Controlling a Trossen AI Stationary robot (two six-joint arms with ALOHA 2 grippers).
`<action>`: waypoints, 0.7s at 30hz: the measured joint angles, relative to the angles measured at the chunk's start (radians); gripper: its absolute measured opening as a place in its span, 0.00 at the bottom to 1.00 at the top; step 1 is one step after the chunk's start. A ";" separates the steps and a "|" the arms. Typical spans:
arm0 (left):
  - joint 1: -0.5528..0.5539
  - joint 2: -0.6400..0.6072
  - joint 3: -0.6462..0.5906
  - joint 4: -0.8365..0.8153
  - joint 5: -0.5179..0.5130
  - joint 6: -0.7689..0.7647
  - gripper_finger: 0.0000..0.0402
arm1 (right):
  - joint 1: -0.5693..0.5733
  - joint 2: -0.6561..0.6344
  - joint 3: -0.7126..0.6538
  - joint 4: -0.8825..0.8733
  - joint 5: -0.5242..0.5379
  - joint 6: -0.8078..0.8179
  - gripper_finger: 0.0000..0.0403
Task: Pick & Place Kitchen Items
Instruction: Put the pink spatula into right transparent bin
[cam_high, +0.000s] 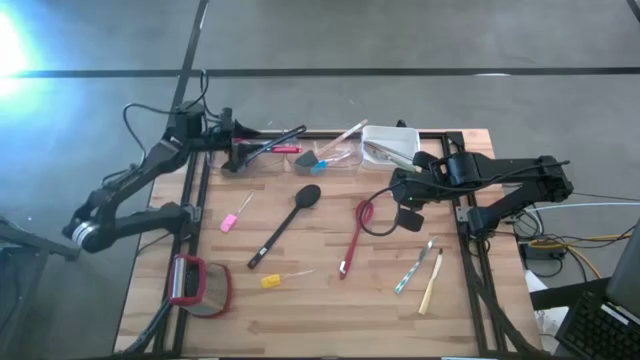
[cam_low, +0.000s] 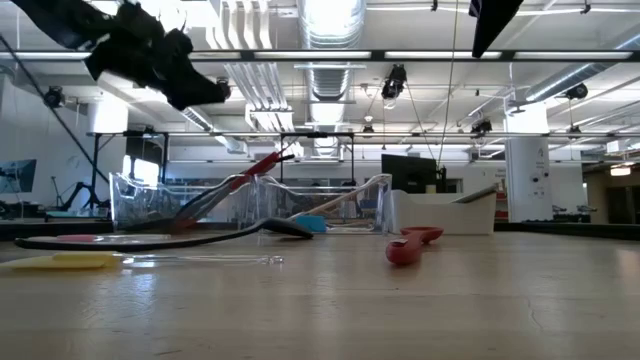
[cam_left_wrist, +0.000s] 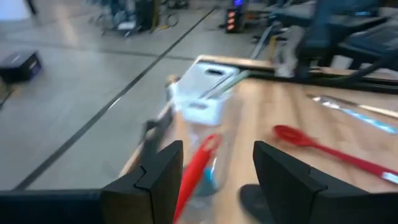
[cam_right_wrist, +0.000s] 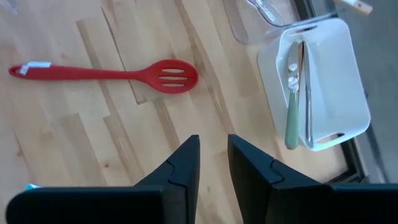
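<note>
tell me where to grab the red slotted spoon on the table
Grip the red slotted spoon mid-handle from straight above, fingers across the shaft: it lies flat with bare wood on both sides there, while its slotted head sits near the right gripper.

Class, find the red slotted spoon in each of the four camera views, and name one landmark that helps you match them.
High view: the red slotted spoon lies right of the table's centre, beside the black spoon.
Low view: its bowl shows right of centre on the tabletop.
Left wrist view: it lies beyond the left gripper.
Right wrist view: it lies ahead of the right gripper.
Shared landmark: the white tub.
</note>
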 joint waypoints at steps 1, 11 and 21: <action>-0.026 -0.026 0.000 -0.013 -0.003 -0.004 0.50 | 0.000 0.000 0.000 0.001 0.000 -0.020 0.18; -0.420 -0.207 0.000 -0.301 -0.219 -0.007 0.47 | -0.001 0.000 0.000 0.031 0.001 0.004 0.14; -0.751 -0.210 0.000 -0.663 -0.739 -0.343 0.44 | -0.001 0.000 0.000 0.035 0.003 0.001 0.14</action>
